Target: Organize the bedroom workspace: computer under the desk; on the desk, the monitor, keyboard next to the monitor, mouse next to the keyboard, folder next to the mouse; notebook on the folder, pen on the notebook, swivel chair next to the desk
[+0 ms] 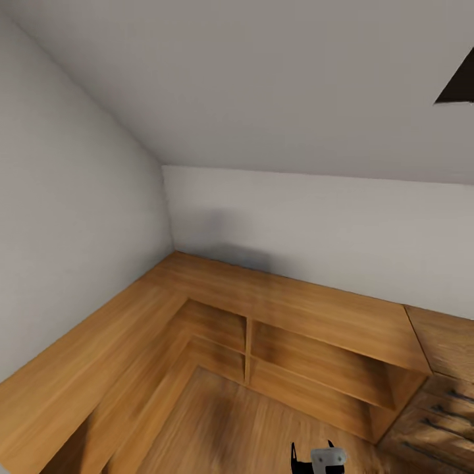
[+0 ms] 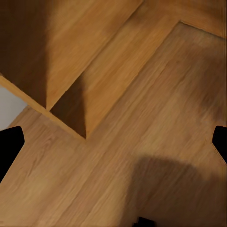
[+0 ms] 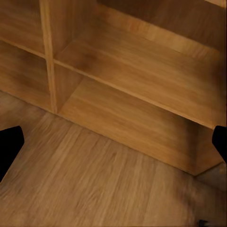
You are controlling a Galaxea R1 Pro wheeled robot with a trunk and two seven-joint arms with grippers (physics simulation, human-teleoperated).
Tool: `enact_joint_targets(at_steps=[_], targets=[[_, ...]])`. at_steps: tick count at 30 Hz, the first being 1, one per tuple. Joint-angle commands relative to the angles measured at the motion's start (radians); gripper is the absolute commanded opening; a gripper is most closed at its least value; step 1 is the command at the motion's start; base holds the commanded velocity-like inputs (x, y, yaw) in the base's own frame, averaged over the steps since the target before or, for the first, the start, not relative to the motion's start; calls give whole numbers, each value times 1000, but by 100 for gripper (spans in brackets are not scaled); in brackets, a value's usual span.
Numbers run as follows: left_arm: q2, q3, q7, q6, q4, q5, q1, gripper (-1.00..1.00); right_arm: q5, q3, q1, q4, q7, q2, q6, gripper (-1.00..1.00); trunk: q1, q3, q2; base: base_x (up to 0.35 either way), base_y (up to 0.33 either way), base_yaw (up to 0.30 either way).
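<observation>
Corner of a plain room: two pale grey walls (image 1: 79, 197) meet above a light-brown wooden L-shaped counter (image 1: 316, 309) that runs along both of them. Under the counter's far run sit open wooden shelves (image 1: 309, 362), split by an upright divider into compartments, all bare. At the head view's right edge stands a darker wooden drawer unit (image 1: 434, 421) with dark handles, touching the counter's end. A dark triangular shape (image 1: 457, 85) cuts into the upper right corner of that view; what it is cannot be told.

Wood-plank floor (image 1: 230, 428) stretches below, blurred. At the bottom edge of the head view a small grey-and-black part of the robot (image 1: 319, 457) pokes in.

The left gripper (image 2: 113, 142) hangs over the floor beside a wooden panel's corner — its black fingertips (image 2: 9, 146) stand wide apart at the frame's edges, nothing between them. The right gripper (image 3: 113, 142) faces the shelves, fingertips (image 3: 9, 146) likewise spread and empty.

None of the desk items — computer, monitor, keyboard, folder — can be located from these views.
</observation>
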Motion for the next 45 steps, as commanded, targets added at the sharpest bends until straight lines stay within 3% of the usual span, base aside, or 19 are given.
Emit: enact_joint_targets(at_steps=[1,21,32,45], targets=[[0,-5,0,-4,0,10,-1,100,-8,9,-1,2,-3,1,-3,100,1,-2,-2,28,5,-286],[0,-5,1,-4,0,10,-1,100,-9,9,-1,2,-3,1,-1,100,1,-1,-2,124,74,-294],[0,-5,1,-4,0,10,-1,100,-10,9,-1,2,-3,1,-3,100,1,-1,-2,89,213,-300],[0,-4,1,-4,0,10,-1,100,-11,8,-1,0,-3,2,-3,100,1,-1,-2,6,13,-300]])
